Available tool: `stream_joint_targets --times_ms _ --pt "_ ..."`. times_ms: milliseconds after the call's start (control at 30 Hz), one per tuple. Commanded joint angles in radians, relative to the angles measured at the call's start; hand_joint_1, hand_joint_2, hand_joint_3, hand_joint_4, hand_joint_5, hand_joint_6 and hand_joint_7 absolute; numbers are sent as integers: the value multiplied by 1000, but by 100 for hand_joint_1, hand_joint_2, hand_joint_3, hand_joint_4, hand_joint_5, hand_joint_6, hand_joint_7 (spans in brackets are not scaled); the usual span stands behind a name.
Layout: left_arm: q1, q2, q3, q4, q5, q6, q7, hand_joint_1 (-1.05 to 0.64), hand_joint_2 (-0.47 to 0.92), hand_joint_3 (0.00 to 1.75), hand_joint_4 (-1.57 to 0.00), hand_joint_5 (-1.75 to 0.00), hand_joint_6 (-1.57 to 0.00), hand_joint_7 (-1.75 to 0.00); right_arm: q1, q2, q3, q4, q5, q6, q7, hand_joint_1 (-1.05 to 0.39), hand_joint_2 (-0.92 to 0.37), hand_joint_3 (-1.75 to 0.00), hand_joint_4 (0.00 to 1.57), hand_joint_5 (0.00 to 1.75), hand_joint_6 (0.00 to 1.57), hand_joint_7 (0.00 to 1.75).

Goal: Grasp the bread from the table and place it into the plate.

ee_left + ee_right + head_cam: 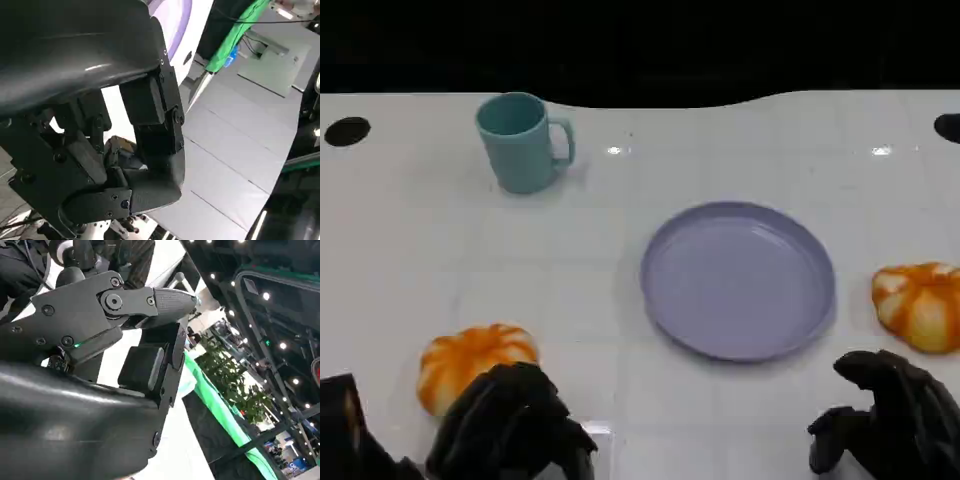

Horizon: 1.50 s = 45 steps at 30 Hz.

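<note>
The left hand point(510, 425) hovers just beside the near edge of an orange-and-white bread point(472, 362), fingers curled downward with nothing in them, though the low angle makes contact hard to judge. The right hand point(890, 415) likewise looks curled and holds nothing, near a second bread point(920, 303). A good grasp would close over the loaf's sides before lifting toward the lavender plate point(738, 279). A teal mug point(523, 141) stands well apart on the glossy white tabletop point(440, 240); beyond it lies darkness.
</note>
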Motion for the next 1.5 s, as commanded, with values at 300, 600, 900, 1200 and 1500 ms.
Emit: stream_joint_targets --times_ms 300,600,900,1200,1500 --pt "-9 20 2 16 7 -10 -8 -36 26 99 -157 -57 -157 -35 -10 -13 -11 13 8 -6 6 -54 -80 -44 157 56 157 16" --pt "-15 18 2 31 10 -35 -19 -37 27 98 -157 -56 -157 -34 -9 -16 -11 12 13 -1 11 -52 -81 -44 157 55 157 15" --pt "-42 27 27 83 -16 -41 -93 -48 64 20 -153 -11 -143 -2 0 -11 -8 -5 8 -2 -5 -53 -81 -45 157 55 157 16" --pt "-60 40 39 85 49 -247 -125 -71 82 4 -129 0 -101 0 0 -6 -6 -14 1 -6 -22 -52 -81 -45 157 55 157 15" --pt "-18 81 10 -42 178 -404 0 -84 91 2 -123 0 -76 0 1 -5 -3 -18 7 -4 -18 -51 -81 -47 157 58 157 15"
